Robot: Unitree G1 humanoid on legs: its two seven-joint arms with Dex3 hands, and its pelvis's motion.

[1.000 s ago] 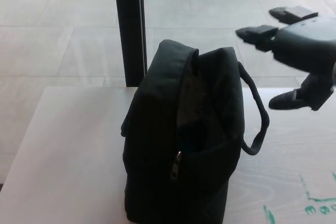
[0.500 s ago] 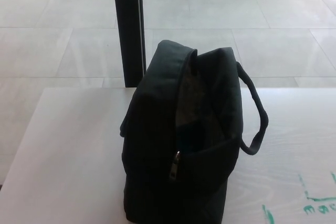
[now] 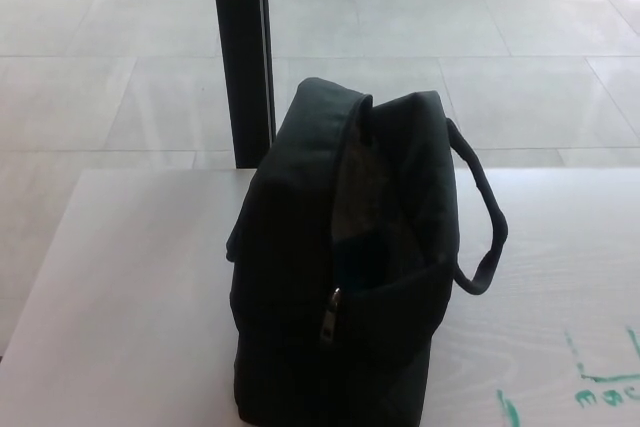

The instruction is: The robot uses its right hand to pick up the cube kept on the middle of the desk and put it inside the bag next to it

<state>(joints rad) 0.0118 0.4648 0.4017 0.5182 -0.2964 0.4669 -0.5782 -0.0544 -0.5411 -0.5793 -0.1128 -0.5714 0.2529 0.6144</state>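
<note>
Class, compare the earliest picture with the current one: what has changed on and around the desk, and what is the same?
The robot's right hand, open above the desk's right side a second ago, has withdrawn out of view; it was holding nothing. The black bag stands unzipped on the white desk as before, its handle hanging to the right. No cube is visible.

Bag [image 3: 300, 277] is showing black all over, black strap [image 3: 487, 232] too, metal zip pull [image 3: 330, 312] glinting silver-grey, lining looking dull grey with a dark blue patch low inside. Desk [image 3: 130, 317] is reading pale whitish wood grain, green marker scribbles [image 3: 600, 387] sitting at its near right corner. Post [image 3: 240, 47] is looking black; floor tiles [image 3: 90, 67] light grey.
</note>
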